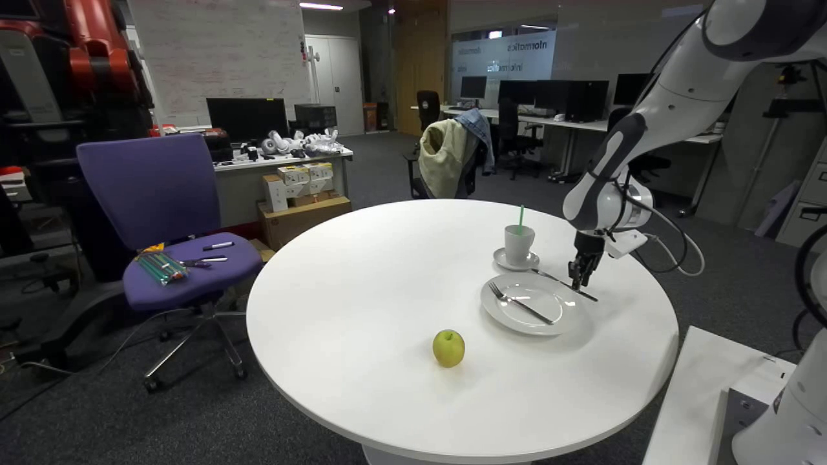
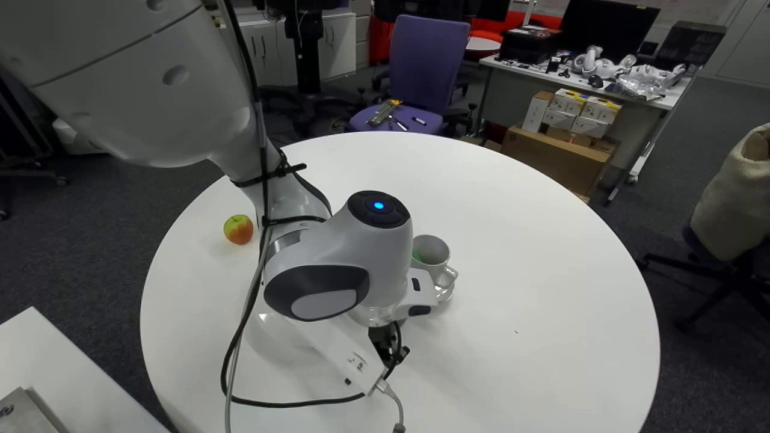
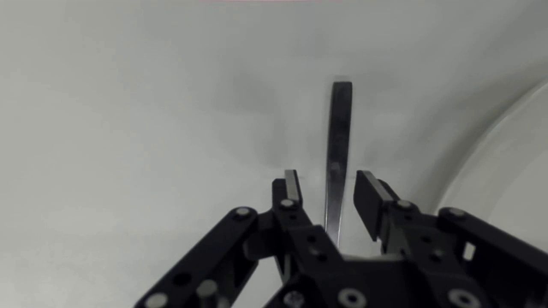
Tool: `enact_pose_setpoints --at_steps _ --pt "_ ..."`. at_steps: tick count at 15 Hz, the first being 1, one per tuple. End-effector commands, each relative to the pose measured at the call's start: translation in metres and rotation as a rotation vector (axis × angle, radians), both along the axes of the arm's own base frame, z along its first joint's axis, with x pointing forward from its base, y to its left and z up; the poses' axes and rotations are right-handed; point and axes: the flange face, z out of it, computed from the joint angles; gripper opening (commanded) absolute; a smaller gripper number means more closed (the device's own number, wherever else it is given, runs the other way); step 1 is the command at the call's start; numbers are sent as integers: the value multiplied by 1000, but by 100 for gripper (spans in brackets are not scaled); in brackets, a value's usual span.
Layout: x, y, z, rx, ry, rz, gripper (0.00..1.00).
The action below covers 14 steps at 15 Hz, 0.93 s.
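In the wrist view my gripper (image 3: pixel 327 176) stands open astride the dark handle of a slim metal utensil (image 3: pixel 339 128), with gaps on both sides. The same utensil (image 1: pixel 586 295) lies on the white table beside the plate (image 1: pixel 494 315); which kind it is I cannot tell. Just above the table, my gripper (image 1: pixel 578 279) points down at its handle end. A fork (image 1: pixel 530 310) rests on the plate. Beyond the plate, a white cup (image 1: pixel 519 244) holding a green stick (image 1: pixel 521 219) stands on a saucer (image 1: pixel 501 259). The arm hides the plate's far part in an exterior view.
A green and red apple (image 2: pixel 239 229) sits on the round table (image 1: pixel 362 278). Cables (image 1: pixel 685 258) loop from the wrist. A white side table (image 1: pixel 717 361) adjoins near the robot's base. Beyond the table stand a purple chair (image 1: pixel 152 187) and a chair draped with jackets (image 1: pixel 446 158).
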Motion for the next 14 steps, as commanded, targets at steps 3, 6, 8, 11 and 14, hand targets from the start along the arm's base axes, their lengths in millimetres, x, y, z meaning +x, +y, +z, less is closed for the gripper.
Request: enact_pose_setpoints --at_steps 3,6,8,11,14 --pt "-1 0 9 -17 -28 -41 34" --pt "0 1 9 -19 -26 -44 42" --pt "2 2 8 -21 -26 -46 43" --pt "6 3 6 -22 -20 -56 43" --pt "8 5 4 -23 -17 -62 40"
